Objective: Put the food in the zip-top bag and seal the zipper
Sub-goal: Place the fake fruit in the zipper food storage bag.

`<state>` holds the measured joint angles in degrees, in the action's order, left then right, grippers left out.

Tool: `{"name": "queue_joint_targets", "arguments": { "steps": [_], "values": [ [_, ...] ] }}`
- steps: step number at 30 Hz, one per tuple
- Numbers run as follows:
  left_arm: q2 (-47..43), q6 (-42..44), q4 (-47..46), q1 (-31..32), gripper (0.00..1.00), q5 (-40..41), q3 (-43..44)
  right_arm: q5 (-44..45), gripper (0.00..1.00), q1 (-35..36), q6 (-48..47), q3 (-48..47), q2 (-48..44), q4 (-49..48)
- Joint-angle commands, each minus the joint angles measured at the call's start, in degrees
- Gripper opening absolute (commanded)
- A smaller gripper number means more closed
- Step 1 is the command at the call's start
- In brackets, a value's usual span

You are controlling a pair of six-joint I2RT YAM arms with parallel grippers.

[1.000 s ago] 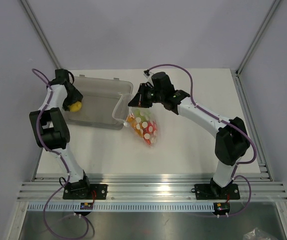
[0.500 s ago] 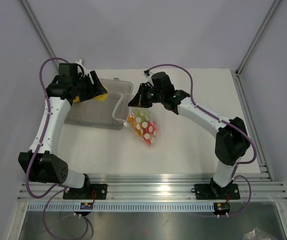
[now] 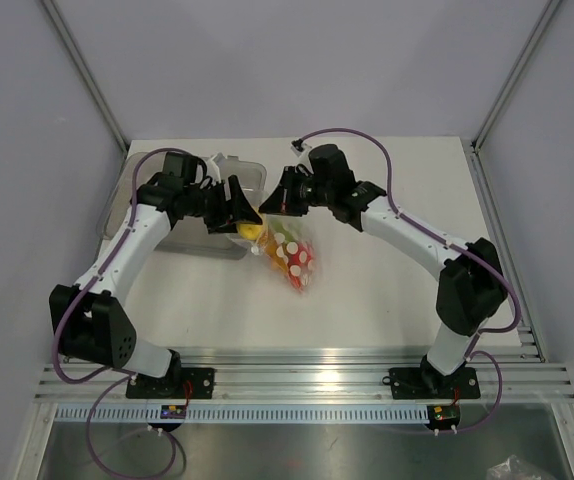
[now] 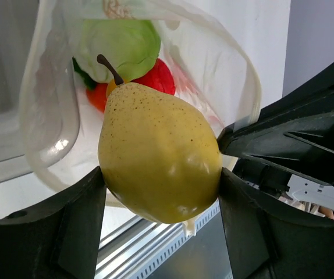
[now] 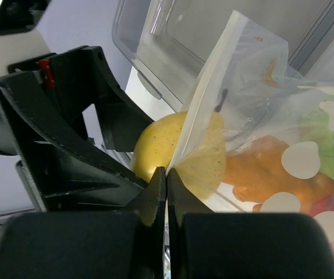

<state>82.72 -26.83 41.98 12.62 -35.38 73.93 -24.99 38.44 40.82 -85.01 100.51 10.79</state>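
Left wrist: pear [image 4: 155, 151] clamped in left end effector [image 4: 161, 165] could snag the zip-top bag [image 5: 254, 75] lip pinched by right end effector [image 5: 167, 175].

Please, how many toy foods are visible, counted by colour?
Yellow speckled toy pear, in left gripper: 1
Green leafy toy food, inside clear dotted plastic bag: 1
Red round toy food, inside bag: 1
Orange toy food, inside bag: 1
Total: 4
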Motion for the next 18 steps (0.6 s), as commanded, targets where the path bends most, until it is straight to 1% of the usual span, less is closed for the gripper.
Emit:
{"name": "queue_joint_targets", "arguments": {
  "steps": [1,2,3,5,6,14,16,18],
  "values": [
    [1.39,-4.19,-8.48,2.57,0.46,-3.92,-0.80,-2.34,0.00,-0.20,0.75,0.28,-3.57,-4.37],
    [1.65,-4.46,-9.19,3.02,0.55,-3.65,-0.98,-2.51,0.00,-0.20,0.93,0.46,-3.74,-4.54],
    [2.09,-4.55,-9.28,3.89,0.82,-3.47,-0.81,-2.69,0.00,-0.20,1.02,0.55,-3.83,-4.63],
    [2.01,-4.37,-8.93,4.08,0.92,-3.21,-0.54,-2.78,0.00,-0.20,1.11,1.16,-4.09,-4.72],
    [1.66,-3.76,-8.58,3.99,0.99,-2.95,-0.54,-2.69,0.00,-0.20,1.19,1.34,-4.35,-4.72],
    [-0.10,1.60,0.02,3.99,0.99,4.08,5.51,-2.17,0.00,-0.20,0.93,2.75,-5.76,-4.63],
    [-0.45,2.83,1.70,3.73,0.97,6.97,6.31,-1.73,0.00,-0.20,0.58,3.27,-6.55,-4.55],
    [-0.36,3.36,2.14,3.11,0.96,8.04,6.84,-1.72,0.00,-0.20,0.58,3.71,-7.43,-4.72]
  ]
}}
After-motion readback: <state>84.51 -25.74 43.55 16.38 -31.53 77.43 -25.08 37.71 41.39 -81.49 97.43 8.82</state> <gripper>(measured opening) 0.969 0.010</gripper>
